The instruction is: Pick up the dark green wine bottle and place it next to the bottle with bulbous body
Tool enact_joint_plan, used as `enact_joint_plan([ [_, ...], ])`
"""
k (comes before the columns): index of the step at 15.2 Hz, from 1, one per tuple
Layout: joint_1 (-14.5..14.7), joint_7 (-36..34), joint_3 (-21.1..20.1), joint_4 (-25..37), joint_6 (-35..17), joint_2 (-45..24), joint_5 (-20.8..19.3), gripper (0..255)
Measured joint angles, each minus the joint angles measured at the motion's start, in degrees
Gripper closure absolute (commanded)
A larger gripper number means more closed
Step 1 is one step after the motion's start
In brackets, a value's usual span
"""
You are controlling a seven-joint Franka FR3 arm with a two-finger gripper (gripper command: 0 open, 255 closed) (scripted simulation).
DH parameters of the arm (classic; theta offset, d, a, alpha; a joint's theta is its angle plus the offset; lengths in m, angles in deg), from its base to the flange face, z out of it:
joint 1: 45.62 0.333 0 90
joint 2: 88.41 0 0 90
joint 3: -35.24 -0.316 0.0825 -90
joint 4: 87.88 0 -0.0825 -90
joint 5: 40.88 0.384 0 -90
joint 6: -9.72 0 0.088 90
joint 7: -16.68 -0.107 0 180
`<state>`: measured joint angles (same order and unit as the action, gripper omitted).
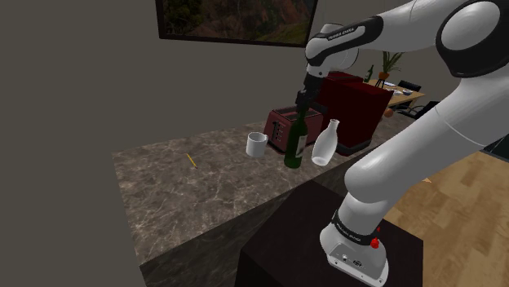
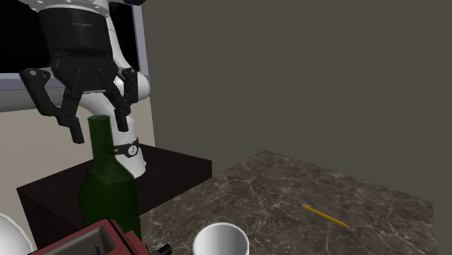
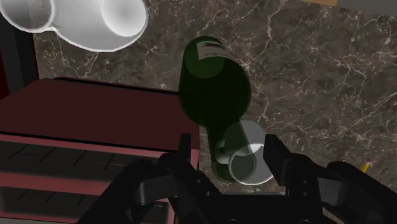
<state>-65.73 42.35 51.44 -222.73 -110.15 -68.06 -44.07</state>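
The dark green wine bottle point(image 1: 296, 143) stands upright on the marble counter point(image 1: 179, 187), close beside the white bottle with a bulbous body point(image 1: 325, 145). My black gripper point(image 1: 303, 102) hangs straight over the green bottle's top. In the second exterior view the gripper point(image 2: 98, 129) is open, its fingers point(image 2: 75, 130) flanking the top of the neck of the green bottle point(image 2: 109, 188) without touching it. In the wrist view the gripper point(image 3: 230, 153) has the neck between its spread fingers, with the green body point(image 3: 213, 83) below and the white bulbous bottle point(image 3: 89, 22) beyond.
A dark red toaster point(image 1: 281, 126) stands right behind the green bottle, with a white mug point(image 1: 257, 143) to the shoulder view's left of it. A bigger dark red appliance point(image 1: 355, 106) sits behind the white bottle. A yellow pencil point(image 1: 191, 161) lies farther left on the counter.
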Motion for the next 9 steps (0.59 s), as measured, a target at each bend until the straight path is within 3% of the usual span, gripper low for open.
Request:
enact_joint_plan([
  [5,0.0,0.0,0.0,0.0,0.0,0.0,0.0,0],
  [9,-0.1,-0.4,-0.6,3.7,5.7,2.1,-0.3,0],
])
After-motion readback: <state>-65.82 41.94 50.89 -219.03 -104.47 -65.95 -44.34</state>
